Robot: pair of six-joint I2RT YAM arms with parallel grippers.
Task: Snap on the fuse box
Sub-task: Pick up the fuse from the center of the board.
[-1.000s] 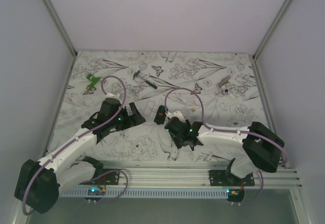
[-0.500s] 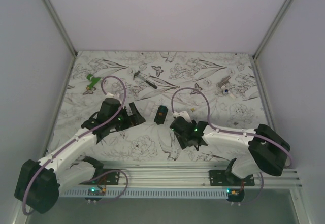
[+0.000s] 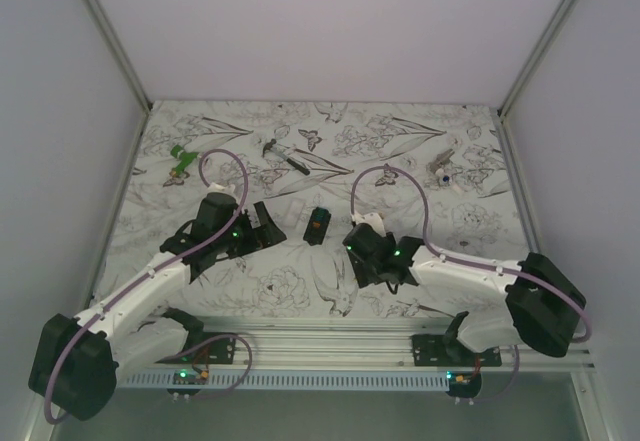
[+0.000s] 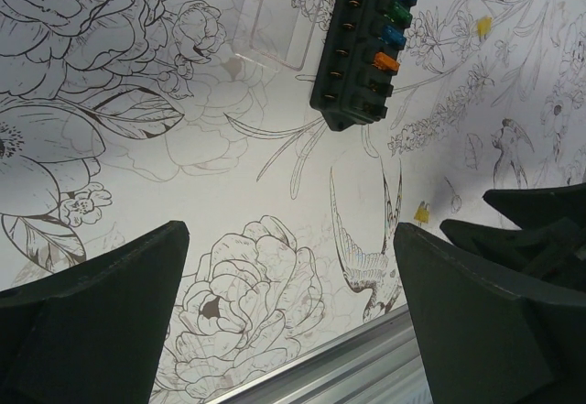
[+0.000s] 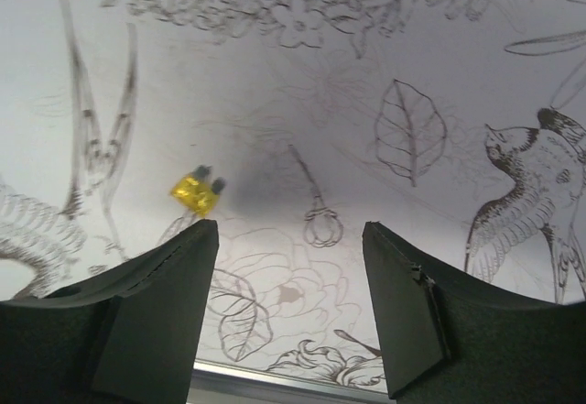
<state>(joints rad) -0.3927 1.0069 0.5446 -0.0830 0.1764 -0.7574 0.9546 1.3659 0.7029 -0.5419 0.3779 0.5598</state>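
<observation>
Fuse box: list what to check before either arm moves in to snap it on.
1. Fuse box free on the table, between the two arms: ok.
2. Left gripper open, nothing between its fingers: ok.
3. Right gripper open, nothing between its fingers: ok.
4. Clear cover found: only a faint outline beside the box, so which way up it lies: cannot tell.
5. No loose parts in the work area: not ok, a yellow fuse lies on the table just beyond the right gripper's finger.
</observation>
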